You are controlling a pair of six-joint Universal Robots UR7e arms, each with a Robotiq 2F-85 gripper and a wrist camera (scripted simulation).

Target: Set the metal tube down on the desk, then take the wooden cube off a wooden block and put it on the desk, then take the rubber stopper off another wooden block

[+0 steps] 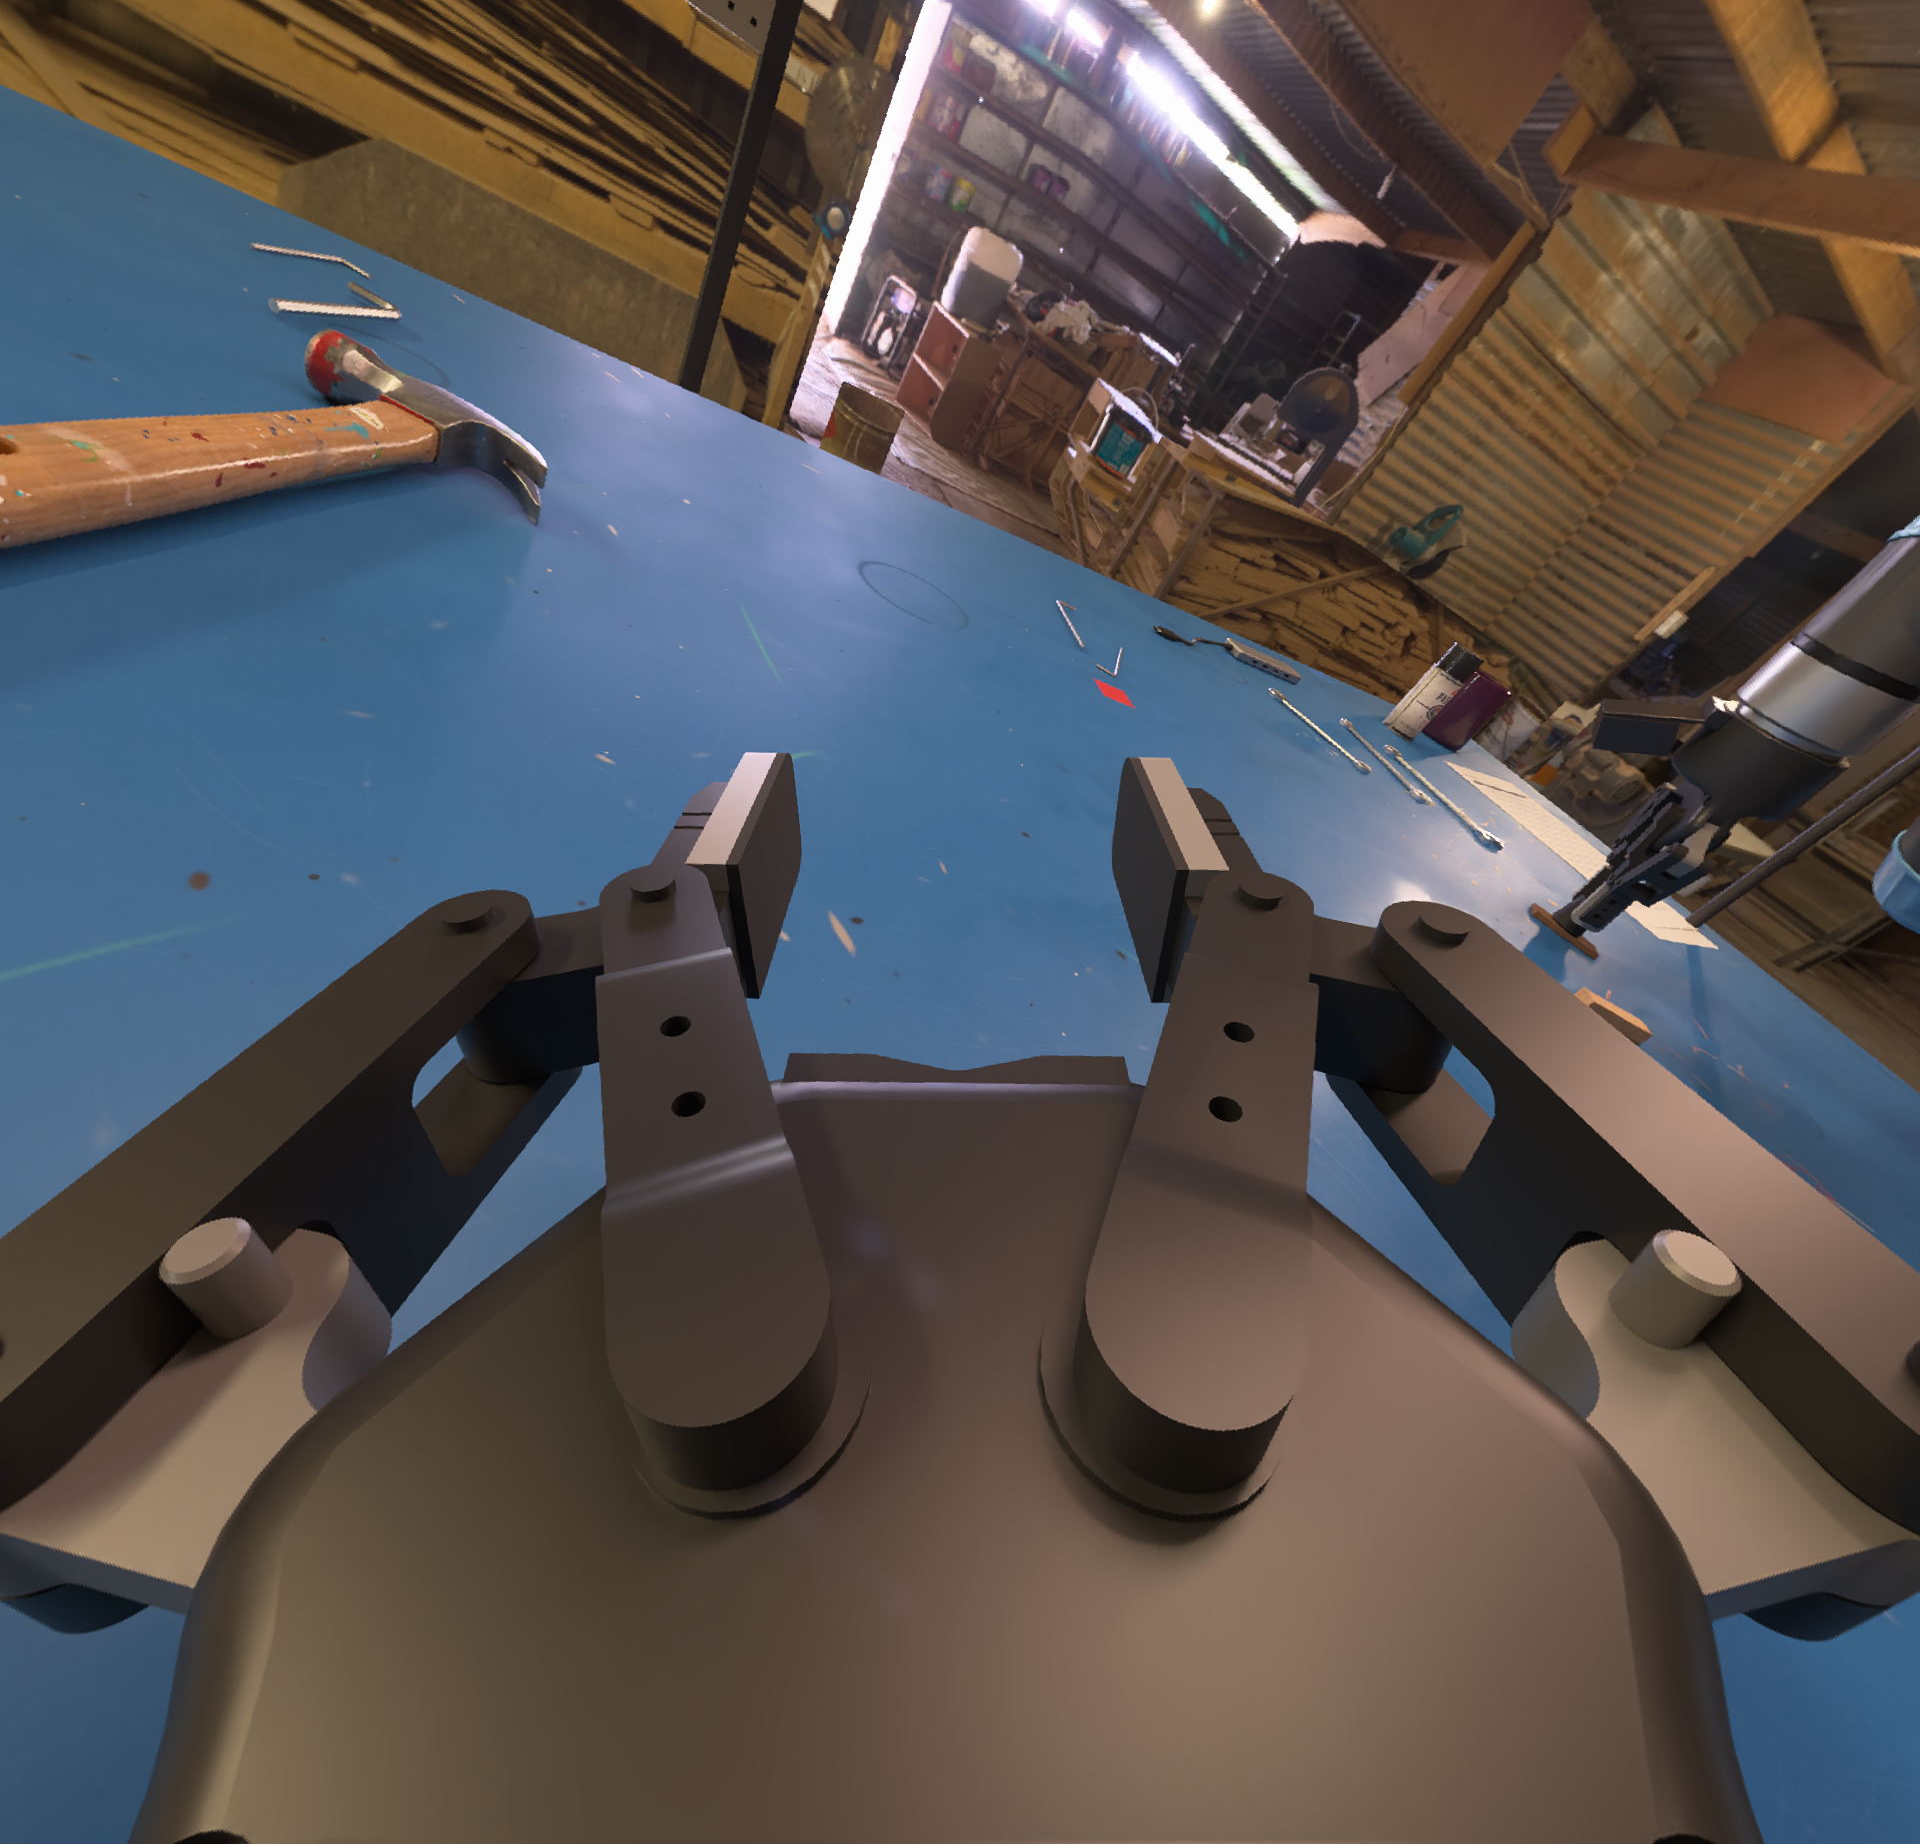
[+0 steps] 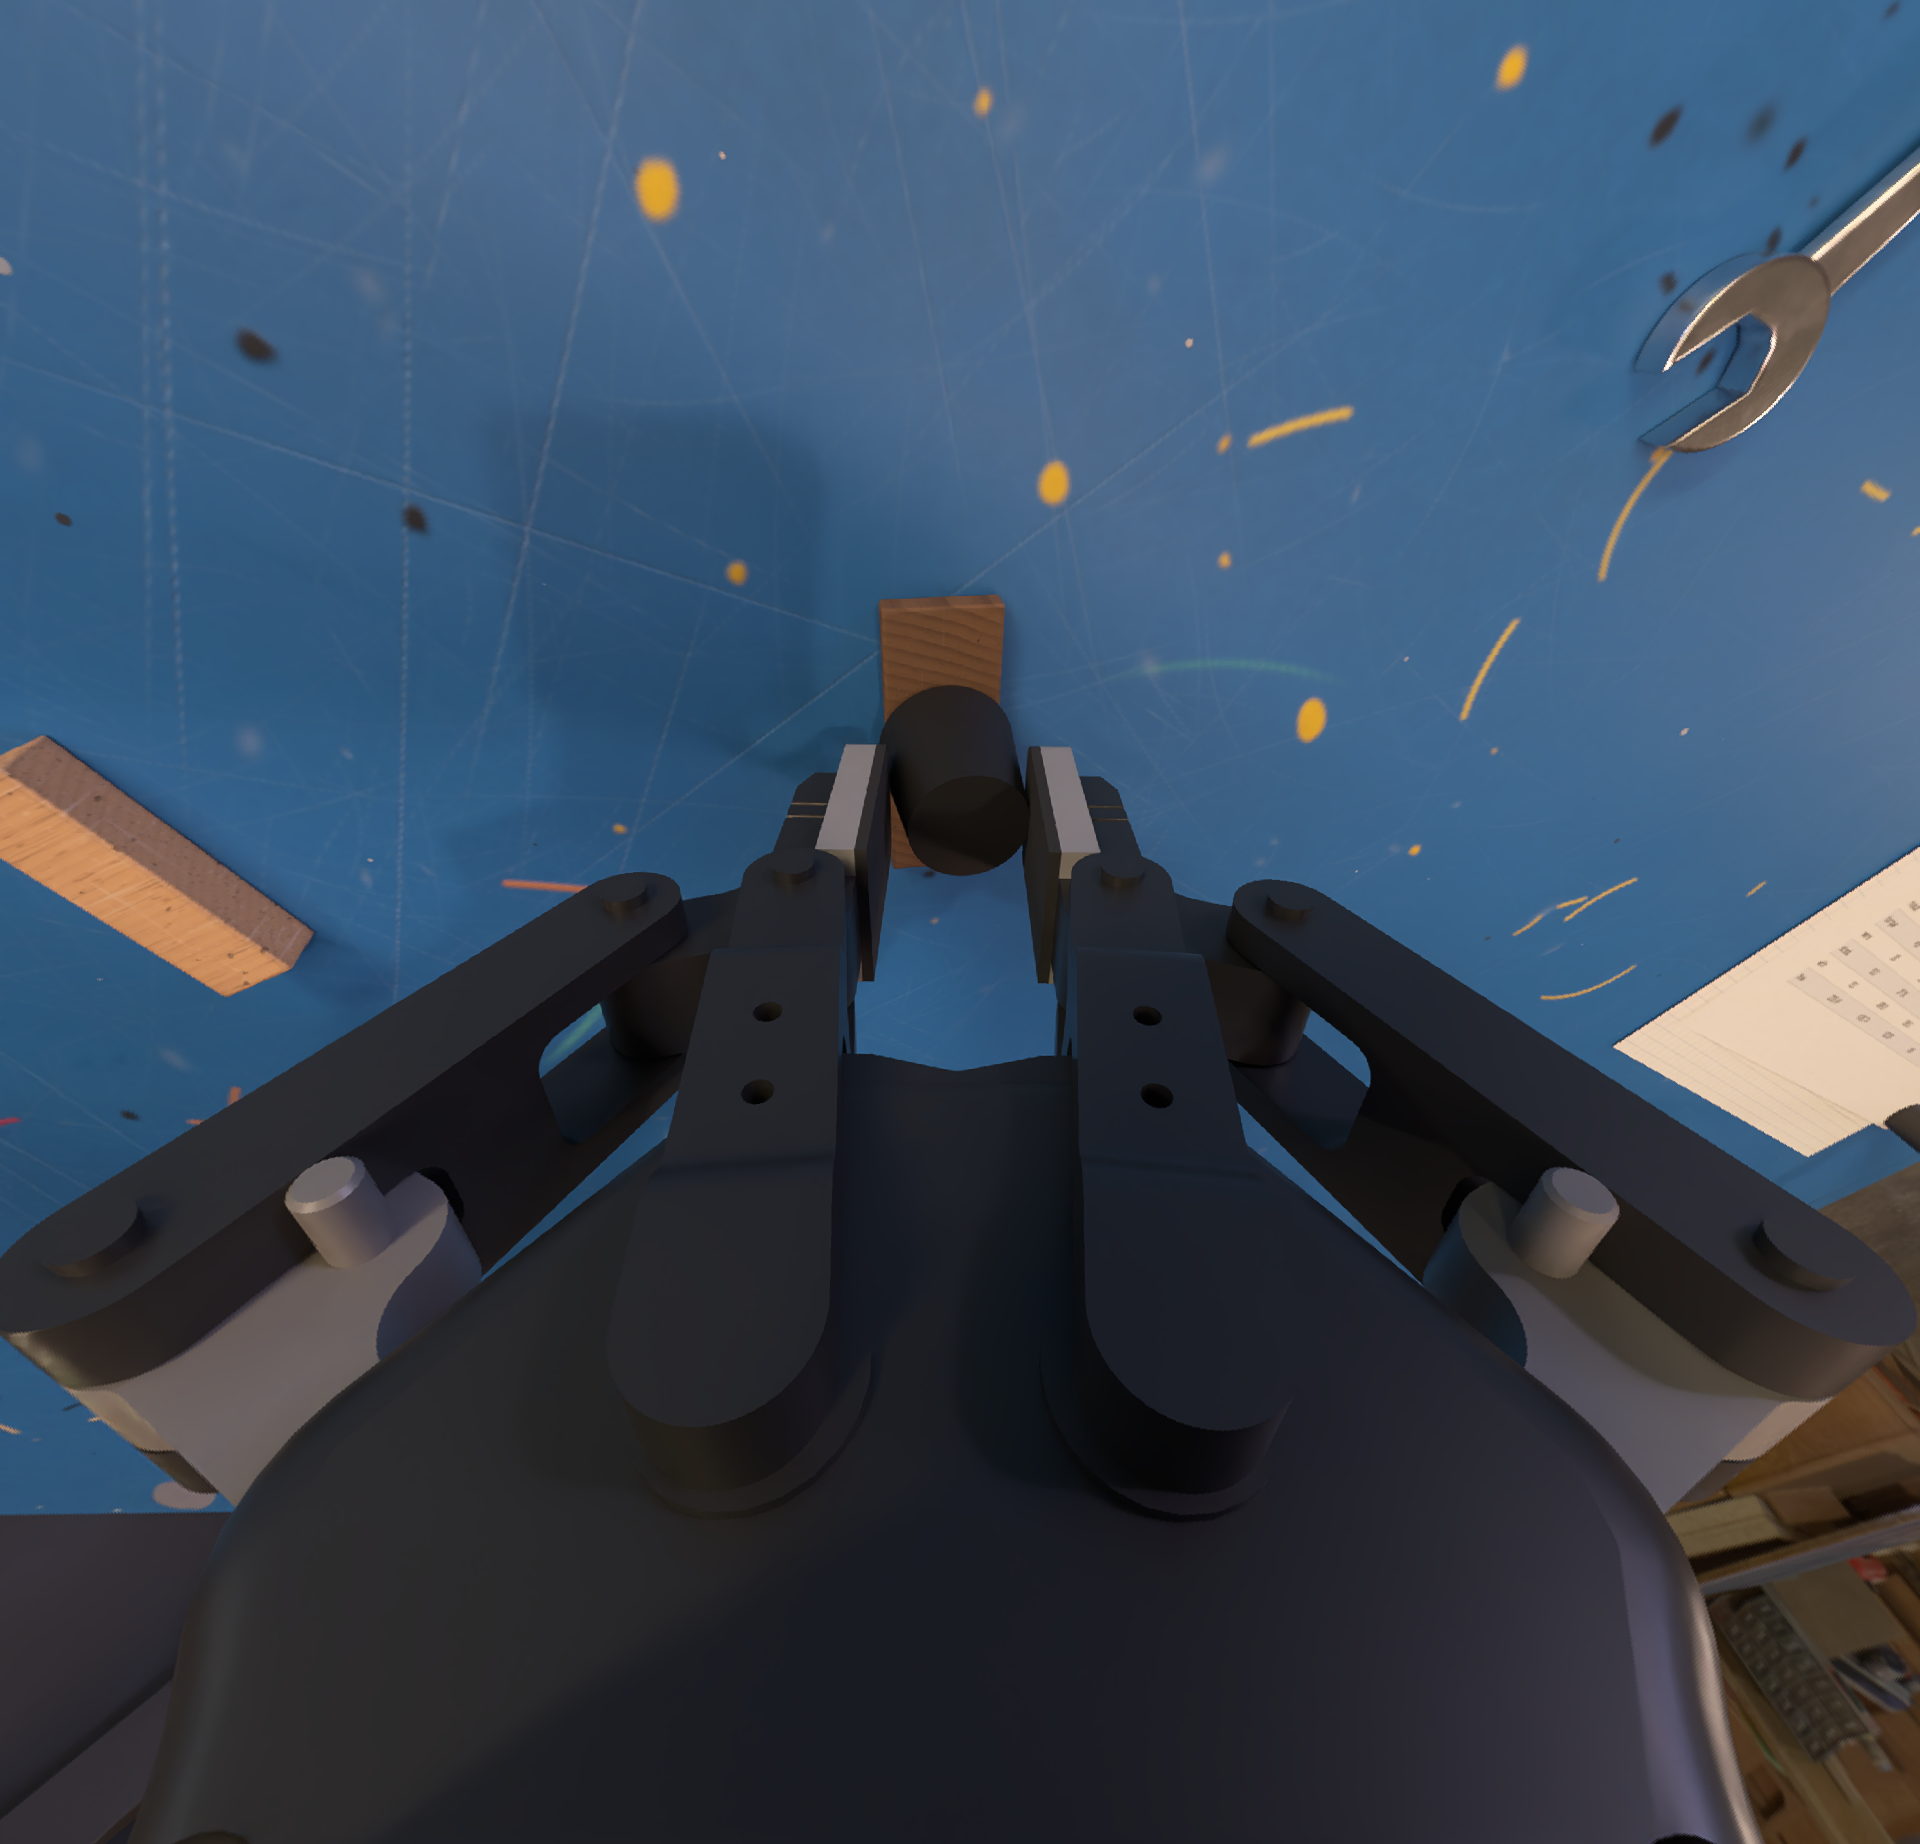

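In the right wrist view, my right gripper [image 2: 958, 807] has its pads against both sides of a black rubber stopper [image 2: 961, 786]. The stopper stands upright over a small wooden block [image 2: 940, 646] on the blue desk [image 2: 727, 288]. A second, bare wooden block [image 2: 145, 859] lies flat to the left. My left gripper [image 1: 956, 859] is open and empty, low over the desk [image 1: 623, 703]. In the left wrist view the right gripper [image 1: 1631, 890] shows far right, over the small block [image 1: 1564, 930]. I see no metal tube or wooden cube.
A hammer [image 1: 260, 444] lies at the left of the desk, with hex keys beyond it. Thin metal tools [image 1: 1382, 755] and small containers [image 1: 1449, 703] sit near the far edge. A wrench [image 2: 1745, 340] and a sheet of paper [image 2: 1797, 1015] lie right of the stopper.
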